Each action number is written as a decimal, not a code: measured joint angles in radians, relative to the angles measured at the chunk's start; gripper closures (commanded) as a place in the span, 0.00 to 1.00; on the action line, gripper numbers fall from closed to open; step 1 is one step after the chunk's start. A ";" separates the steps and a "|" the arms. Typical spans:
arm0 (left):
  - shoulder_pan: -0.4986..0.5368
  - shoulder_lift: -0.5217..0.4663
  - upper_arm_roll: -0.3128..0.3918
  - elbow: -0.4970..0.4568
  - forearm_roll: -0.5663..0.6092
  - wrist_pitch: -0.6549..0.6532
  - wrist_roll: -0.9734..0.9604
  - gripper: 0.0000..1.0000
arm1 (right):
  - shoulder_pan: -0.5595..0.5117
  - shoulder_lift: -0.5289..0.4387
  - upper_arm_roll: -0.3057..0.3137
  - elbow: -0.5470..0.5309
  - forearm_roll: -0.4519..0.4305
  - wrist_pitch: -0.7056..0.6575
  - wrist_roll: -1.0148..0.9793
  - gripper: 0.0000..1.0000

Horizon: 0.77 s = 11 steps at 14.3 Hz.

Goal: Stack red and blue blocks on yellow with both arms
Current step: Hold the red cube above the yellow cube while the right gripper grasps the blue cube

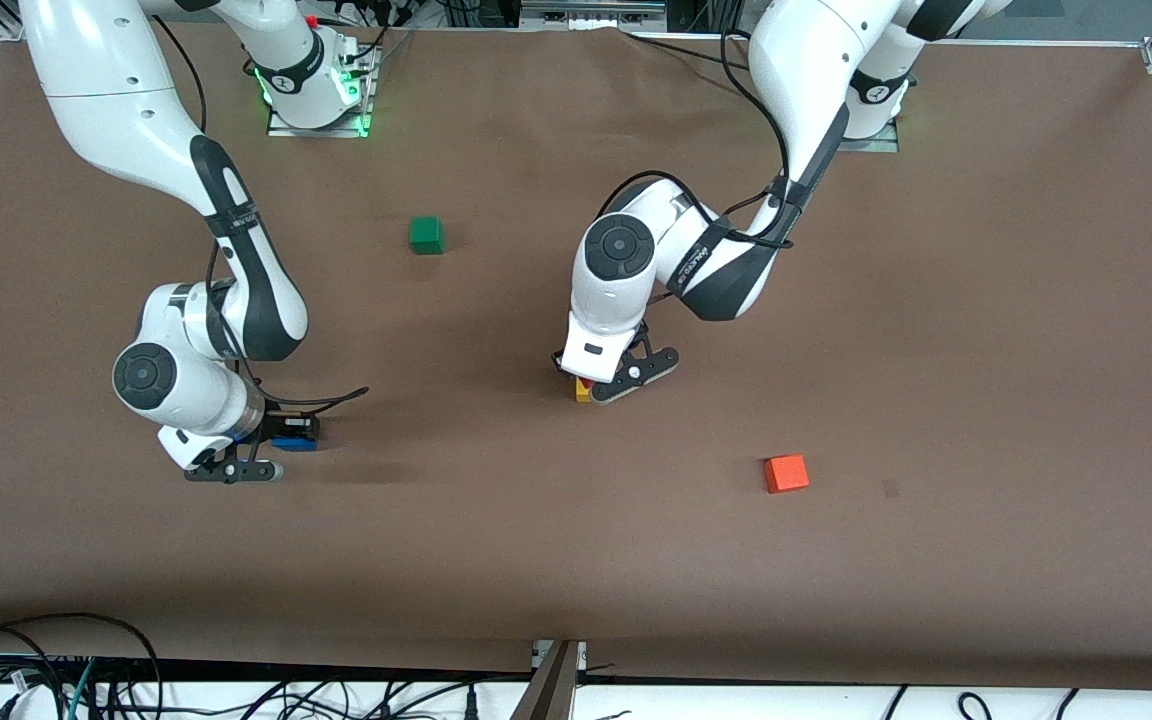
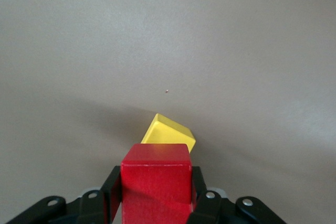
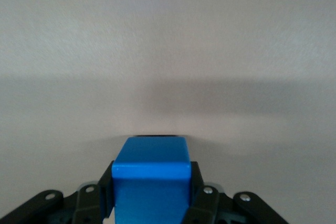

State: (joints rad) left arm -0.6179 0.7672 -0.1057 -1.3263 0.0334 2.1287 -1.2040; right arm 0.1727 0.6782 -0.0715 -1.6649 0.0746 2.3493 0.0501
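My left gripper (image 1: 604, 384) is low over the middle of the table, shut on the red block (image 2: 156, 182), with a finger pressed to each side. The yellow cube (image 2: 169, 132) lies on the table right under the red block (image 1: 586, 381), turned at an angle to it; I cannot tell whether they touch. In the front view only a yellow corner (image 1: 583, 394) shows beneath the hand. Toward the right arm's end, my right gripper (image 1: 281, 442) is down at the table, shut on the blue block (image 3: 151, 179), whose edge (image 1: 294, 443) shows under the hand.
A green cube (image 1: 426, 235) sits on the brown table (image 1: 576, 560), farther from the front camera, between the two hands. An orange-red cube (image 1: 786, 473) lies nearer the front camera, toward the left arm's end. Cables run along the table's front edge.
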 measured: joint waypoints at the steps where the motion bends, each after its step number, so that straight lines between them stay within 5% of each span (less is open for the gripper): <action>1: 0.000 0.005 0.000 0.005 0.000 -0.007 0.012 1.00 | 0.000 -0.011 0.000 0.008 0.000 -0.014 0.000 0.55; 11: -0.001 0.060 0.003 0.138 0.000 -0.113 0.037 1.00 | 0.011 -0.097 0.002 0.213 0.000 -0.349 -0.001 0.54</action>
State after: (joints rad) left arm -0.6187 0.8272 -0.1022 -1.1881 0.0338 2.0153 -1.1673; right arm 0.1838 0.5813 -0.0699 -1.4519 0.0745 2.0005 0.0489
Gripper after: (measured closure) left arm 0.445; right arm 0.445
